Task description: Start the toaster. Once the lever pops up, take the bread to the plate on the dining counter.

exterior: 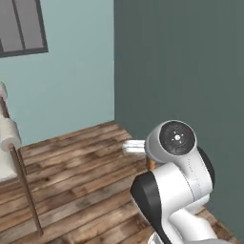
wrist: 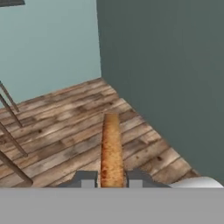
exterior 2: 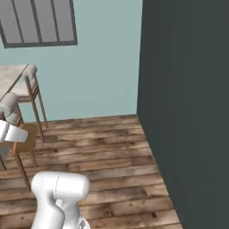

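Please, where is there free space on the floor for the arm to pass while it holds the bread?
The gripper holds the bread edge-on. Ahead, the wooden floor lies bare between the pale blue wall and the dark grey-green wall. It is crowded on the left, where the stools stand.

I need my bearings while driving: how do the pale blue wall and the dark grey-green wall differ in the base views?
The pale blue-green wall is light and carries a grey barred window; the dark grey-green wall is much darker and bare. The pale wall lies farther ahead, while the dark wall runs close along the right. Both rise from the worn wooden plank floor and meet at a corner.
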